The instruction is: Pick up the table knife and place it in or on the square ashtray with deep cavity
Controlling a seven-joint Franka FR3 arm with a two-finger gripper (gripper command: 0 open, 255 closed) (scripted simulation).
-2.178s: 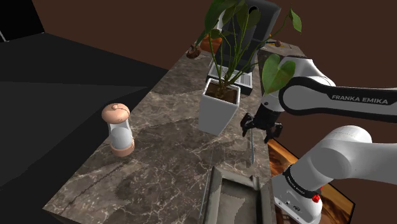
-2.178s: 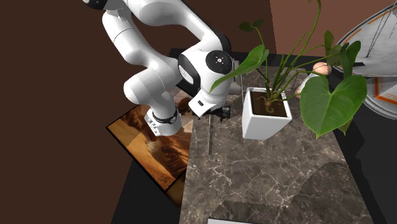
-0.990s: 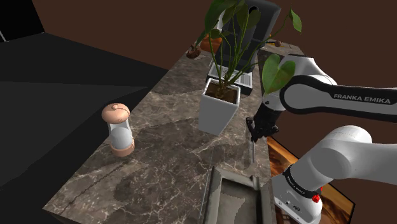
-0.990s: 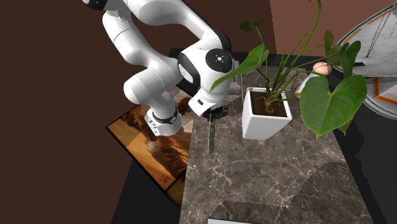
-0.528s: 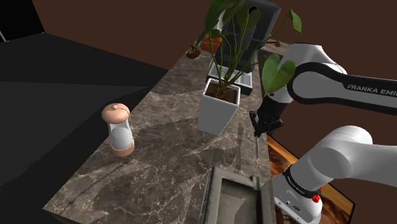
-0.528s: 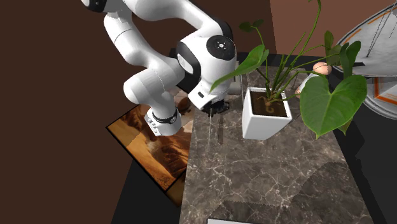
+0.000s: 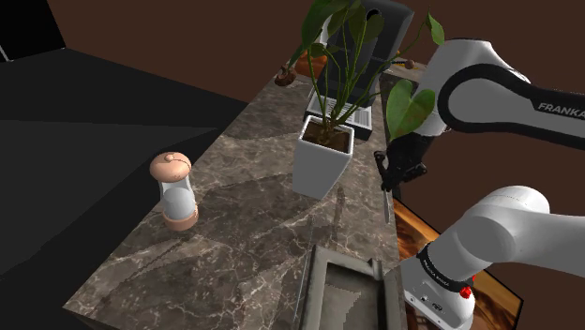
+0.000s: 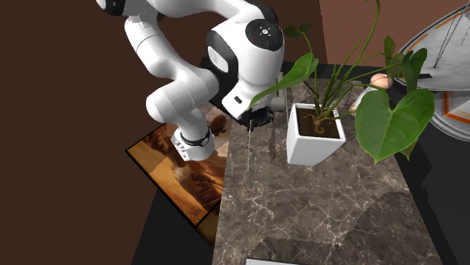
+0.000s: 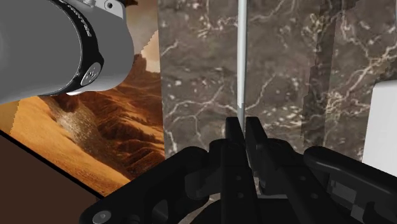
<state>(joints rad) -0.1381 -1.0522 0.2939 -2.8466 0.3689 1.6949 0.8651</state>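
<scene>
Gripper (image 7: 389, 180) higher than half second ago; table knife (image 7: 387, 206) lifted clear of marble counter (image 7: 244, 216), now hanging tip-down right of frame centre in shoulder view, just beside white planter (image 7: 323, 159), near counter's right edge.

Fingers narrow, pinching knife at one end only.

Likely ashtray: grey deep square container (image 7: 307, 286), lower middle of frame, well apart.

Risks:
- end-pinch on long thin knife: may pivot or slip during swing
- drop here lands near counter edge
- low carry: tip could strike container wall
- planter close, leaves overhead
</scene>
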